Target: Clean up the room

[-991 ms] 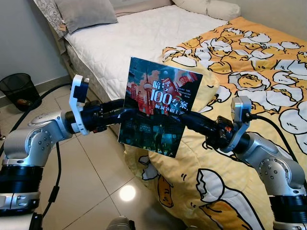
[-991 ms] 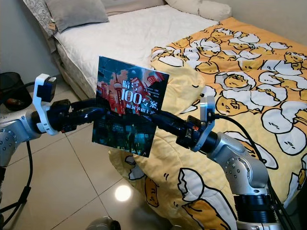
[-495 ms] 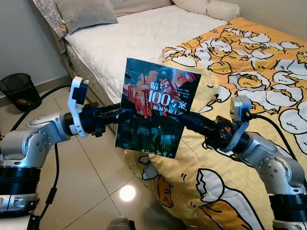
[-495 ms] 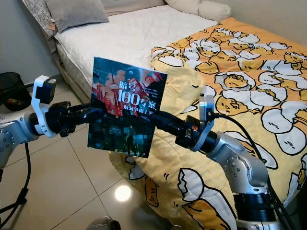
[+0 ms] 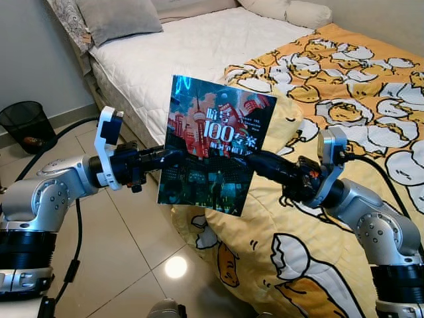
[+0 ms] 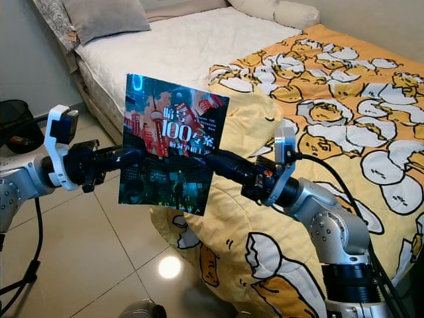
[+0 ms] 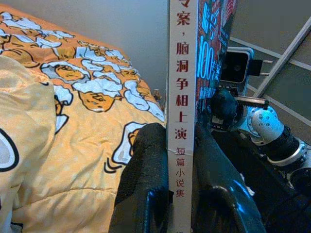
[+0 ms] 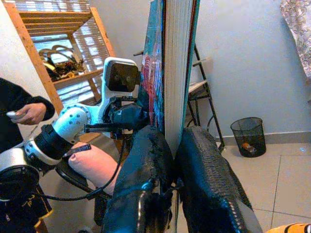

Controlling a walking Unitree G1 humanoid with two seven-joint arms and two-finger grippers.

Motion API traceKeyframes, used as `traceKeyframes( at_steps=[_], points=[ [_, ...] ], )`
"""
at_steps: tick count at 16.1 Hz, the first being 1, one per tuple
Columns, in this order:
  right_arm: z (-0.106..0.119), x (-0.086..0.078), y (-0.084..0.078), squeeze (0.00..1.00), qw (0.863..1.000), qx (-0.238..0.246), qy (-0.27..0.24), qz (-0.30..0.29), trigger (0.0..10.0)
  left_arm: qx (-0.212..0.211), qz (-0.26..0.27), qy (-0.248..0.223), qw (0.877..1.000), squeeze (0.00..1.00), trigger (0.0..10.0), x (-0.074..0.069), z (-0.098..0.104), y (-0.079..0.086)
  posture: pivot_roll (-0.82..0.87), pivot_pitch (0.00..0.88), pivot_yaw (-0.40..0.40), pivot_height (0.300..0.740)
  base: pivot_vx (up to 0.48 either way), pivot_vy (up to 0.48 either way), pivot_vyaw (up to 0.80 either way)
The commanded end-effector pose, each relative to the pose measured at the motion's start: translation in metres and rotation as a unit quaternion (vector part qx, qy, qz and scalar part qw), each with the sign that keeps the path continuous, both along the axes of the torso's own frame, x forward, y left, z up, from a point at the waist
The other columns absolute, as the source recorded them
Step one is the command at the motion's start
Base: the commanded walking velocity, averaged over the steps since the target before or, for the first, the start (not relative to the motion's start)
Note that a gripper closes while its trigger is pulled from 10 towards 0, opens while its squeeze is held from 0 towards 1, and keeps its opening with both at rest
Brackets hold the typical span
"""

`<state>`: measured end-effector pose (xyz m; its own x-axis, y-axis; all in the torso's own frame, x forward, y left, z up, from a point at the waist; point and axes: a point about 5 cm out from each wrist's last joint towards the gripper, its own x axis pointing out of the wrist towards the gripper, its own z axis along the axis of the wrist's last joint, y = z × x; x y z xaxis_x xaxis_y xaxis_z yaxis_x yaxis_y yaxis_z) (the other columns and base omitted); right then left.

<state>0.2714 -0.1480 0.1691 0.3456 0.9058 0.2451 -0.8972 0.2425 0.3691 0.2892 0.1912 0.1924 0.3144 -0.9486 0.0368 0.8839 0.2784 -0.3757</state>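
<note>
Left eye view: a book [image 5: 213,154] with a dark city-skyline cover is being held upright in the air between the two arms, over the tiled floor [image 5: 119,245] just beside the bed [image 5: 199,46], in front of the edge of the yellow egg-print duvet [image 5: 331,132]. The left gripper [image 5: 173,157] is being kept clamped on the book's spine side, and the right gripper [image 5: 255,158] is being kept clamped on the opposite, page edge; in the wrist views the black fingers [image 7: 146,160] are seen pressed against the white spine, and the other pair [image 8: 146,155] against the page block. Compared with a second ago, the book is being held at about the same height and in about the same place, while both grips are being held unchanged. This is being read as the book being held for tidying, not yet set down. A black mesh wastebasket [image 5: 25,124] is standing by the wall, and a person's hand [image 8: 26,112] is visible beside a wooden shelf [image 8: 73,43]
</note>
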Motion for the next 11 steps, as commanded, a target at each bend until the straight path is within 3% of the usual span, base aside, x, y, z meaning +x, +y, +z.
traceKeyframes(
  at_steps=[1,2,6,7,8,9,10,11],
  points=[
    [0.016,0.001,0.007,0.49,0.999,0.007,-0.034,0.017,10.0,-0.002,-0.005,-0.011,1.0,0.0,0.0,0.001,0.007,-0.002,-0.03,0.0,0.009,0.74,0.0,0.0,0.0],
    [0.017,0.0,0.008,1.0,0.999,0.01,-0.03,0.023,10.0,-0.004,-0.008,-0.014,1.0,0.0,0.0,0.0,0.009,-0.003,-0.03,0.0,0.008,0.74,0.0,0.0,0.0],
    [0.017,0.0,0.014,1.0,0.999,0.004,-0.03,0.029,10.0,-0.017,-0.029,-0.028,0.999,0.0,0.0,-0.003,0.017,-0.007,-0.03,0.0,0.009,0.74,0.0,0.0,0.0],
    [0.015,0.0,0.016,0.8,0.999,-0.001,-0.028,0.03,10.0,-0.02,-0.037,-0.031,0.999,0.0,0.0,-0.005,0.02,-0.009,-0.03,0.0,0.009,0.74,0.0,0.0,0.0],
    [0.015,0.0,0.016,0.67,0.999,-0.003,-0.027,0.031,10.0,-0.02,-0.039,-0.032,0.999,0.0,0.0,-0.005,0.02,-0.01,-0.03,0.0,0.01,0.74,0.0,0.0,0.0],
    [0.012,-0.001,0.018,0.13,0.999,-0.011,-0.021,0.031,10.0,-0.021,-0.043,-0.035,0.998,0.0,0.0,-0.005,0.022,-0.011,-0.03,0.0,0.01,0.74,0.0,0.0,0.0],
    [0.009,0.0,0.02,0.0,0.999,-0.025,-0.021,0.03,10.0,-0.021,-0.044,-0.038,0.998,0.0,0.0,-0.004,0.024,-0.011,-0.03,0.0,0.01,0.74,0.0,0.0,0.0],
    [0.009,0.0,0.021,0.0,0.999,-0.027,-0.021,0.031,10.0,-0.021,-0.043,-0.038,0.998,0.0,0.0,-0.004,0.024,-0.011,-0.03,0.0,0.01,0.74,0.0,0.0,0.0]
  ],
)
